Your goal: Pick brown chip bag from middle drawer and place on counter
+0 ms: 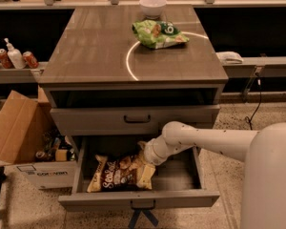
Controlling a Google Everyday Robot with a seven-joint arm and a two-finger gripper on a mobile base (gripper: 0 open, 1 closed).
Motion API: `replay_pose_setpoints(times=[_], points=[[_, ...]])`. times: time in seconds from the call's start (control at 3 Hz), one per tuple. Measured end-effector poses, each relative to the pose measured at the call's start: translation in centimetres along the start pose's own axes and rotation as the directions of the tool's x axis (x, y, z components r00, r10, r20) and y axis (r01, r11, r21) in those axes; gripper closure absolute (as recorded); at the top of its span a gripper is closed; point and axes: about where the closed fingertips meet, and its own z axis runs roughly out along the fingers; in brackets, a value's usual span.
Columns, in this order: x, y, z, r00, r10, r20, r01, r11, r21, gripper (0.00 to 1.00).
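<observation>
camera view: the white arm (214,141) was seen reaching in from the robot's pale body (271,180) at the lower right. its long link was held nearly level, running leftward just under the closed upper drawer front (95,120) with its bare black handle (137,119). at a rounded joint the arm was bent down and to the left, so that the short wrist section was dipped into the middle drawer (138,199), which was pulled well out, with blue strips (142,218) hanging below its front.

the gripper (147,156) was placed at the upper right end of the brown chip bag (120,171), seemingly touching its pale yellow edge; it was mostly hidden by the wrist and the bag, so whether anything was gripped could not be made out.

the brown chip bag was lying flat on the drawer floor, left of centre, with its white lettering facing up and its right end slightly raised toward the gripper.

on the counter (95,46) above, a green chip bag (158,33) was lying on the thin white circle line (128,63), with a white bowl (152,5) just behind it. a cardboard box (19,128) was set on the floor to the left of the cabinet.
</observation>
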Motion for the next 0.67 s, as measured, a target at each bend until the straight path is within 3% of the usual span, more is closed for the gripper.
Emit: replay_pose_setpoints(times=[0.33, 0.67], points=[[-0.2, -0.8, 1.8, 1.0, -0.006, 0.012, 0.006, 1.0, -0.003, 0.0], [-0.8, -1.0, 2.8, 1.0, -0.013, 0.023, 0.013, 0.9999, -0.01, 0.15]])
